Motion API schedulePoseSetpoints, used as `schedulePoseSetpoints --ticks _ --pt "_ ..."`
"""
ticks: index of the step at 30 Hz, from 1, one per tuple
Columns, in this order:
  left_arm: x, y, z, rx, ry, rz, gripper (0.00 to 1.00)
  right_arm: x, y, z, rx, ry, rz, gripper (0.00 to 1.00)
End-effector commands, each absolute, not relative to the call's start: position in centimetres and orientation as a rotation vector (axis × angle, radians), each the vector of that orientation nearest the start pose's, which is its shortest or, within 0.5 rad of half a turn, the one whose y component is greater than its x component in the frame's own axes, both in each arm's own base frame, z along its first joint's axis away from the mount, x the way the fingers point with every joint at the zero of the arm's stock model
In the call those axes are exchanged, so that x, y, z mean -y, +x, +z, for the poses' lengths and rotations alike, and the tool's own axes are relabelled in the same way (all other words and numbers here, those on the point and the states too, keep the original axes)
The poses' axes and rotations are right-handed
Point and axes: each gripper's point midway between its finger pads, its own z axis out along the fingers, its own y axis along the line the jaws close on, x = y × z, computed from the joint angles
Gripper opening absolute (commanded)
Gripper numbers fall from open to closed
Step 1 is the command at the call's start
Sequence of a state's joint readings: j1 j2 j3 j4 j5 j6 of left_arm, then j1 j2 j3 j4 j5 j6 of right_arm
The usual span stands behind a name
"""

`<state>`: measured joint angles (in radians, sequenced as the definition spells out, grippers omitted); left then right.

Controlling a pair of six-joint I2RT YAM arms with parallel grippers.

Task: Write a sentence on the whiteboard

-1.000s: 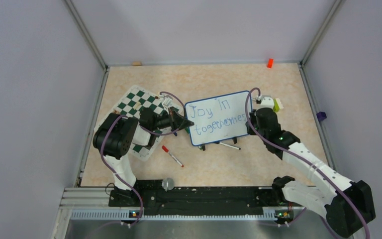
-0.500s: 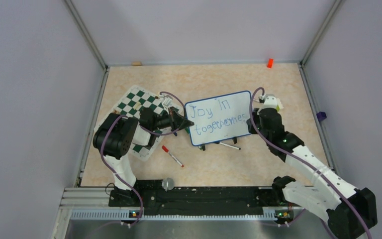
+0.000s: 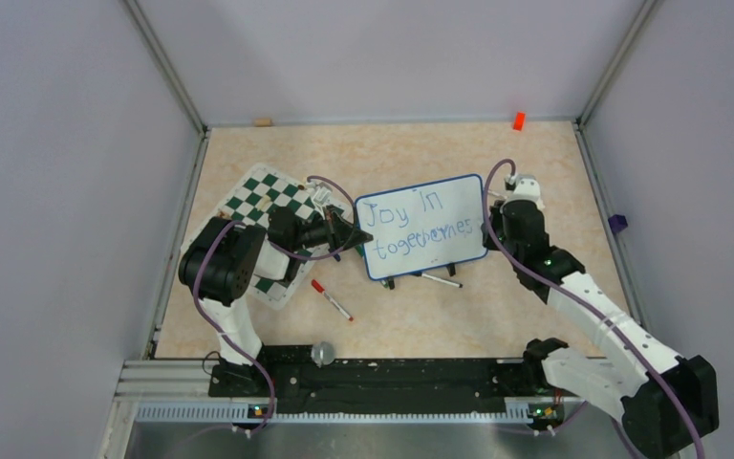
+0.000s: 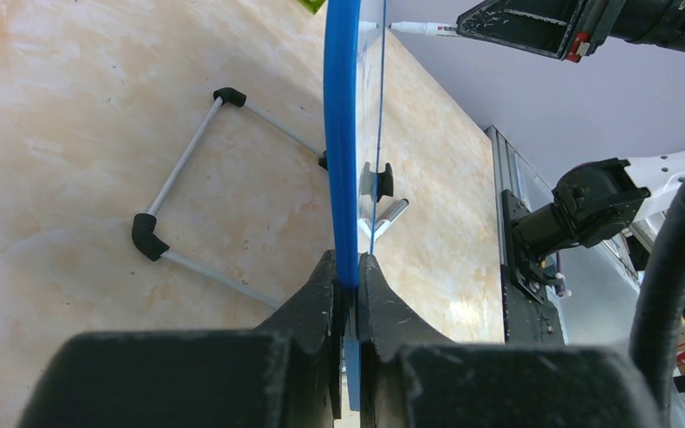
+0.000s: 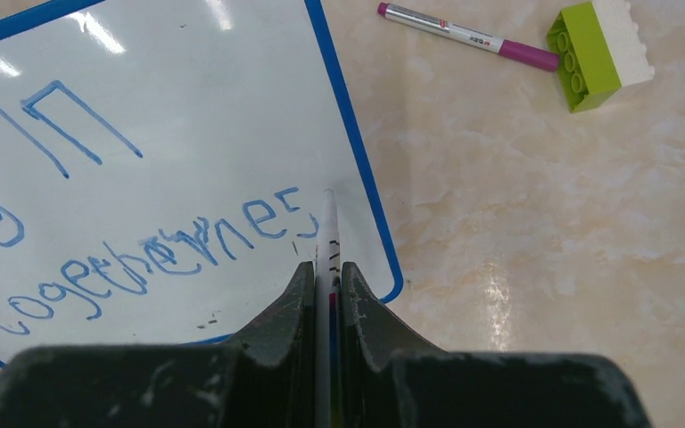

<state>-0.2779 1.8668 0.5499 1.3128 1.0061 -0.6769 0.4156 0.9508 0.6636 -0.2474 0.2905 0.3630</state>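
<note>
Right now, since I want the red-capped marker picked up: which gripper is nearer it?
Left. The left gripper, clamped on the whiteboard at its left edge, is just beyond the red-capped marker. The right gripper holds a pen over the board's right side, farther away.

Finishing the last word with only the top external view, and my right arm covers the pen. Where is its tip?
Observer: In the right wrist view the marker is clamped in the right tool. Its tip is just past the last "s" of the sentence, close to the right frame of the whiteboard.
Operator: Is the left side holding the board?
Observer: Yes. The left wrist view shows the left tool shut on its blue edge.
Operator: Anything behind my right arm?
Observer: A purple-capped pen and a green-and-white block lie on the table beyond that frame.
</note>
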Motion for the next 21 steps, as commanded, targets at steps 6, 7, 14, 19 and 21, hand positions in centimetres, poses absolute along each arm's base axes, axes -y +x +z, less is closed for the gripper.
schedulePoseSetpoints --ticks 6,7,14,19,21 --pt "25.6 28.1 8.1 -1.796 0.624 -1.516 0.0 -9.3 32.4 18.9 -1.983 0.15 0.189 0.0" --pt "25.6 28.1 8.1 -1.796 0.624 -1.515 0.0 -9.3 32.5 18.9 -1.984 0.151 0.187 0.0" --pt "25.6 28.1 8.1 -1.796 0.624 -1.515 0.0 -9.4 33.0 18.9 -1.98 0.145 0.191 0.0" --pt "25.6 28.1 8.1 -1.797 0.624 -1.515 0.0 -10.2 33.1 19.2 -1.975 0.113 0.228 0.0" --pt "25.6 28.1 8.0 -1.798 0.625 -1.515 0.0 -10.4 33.1 19.1 -1.983 0.1 0.242 0.0"
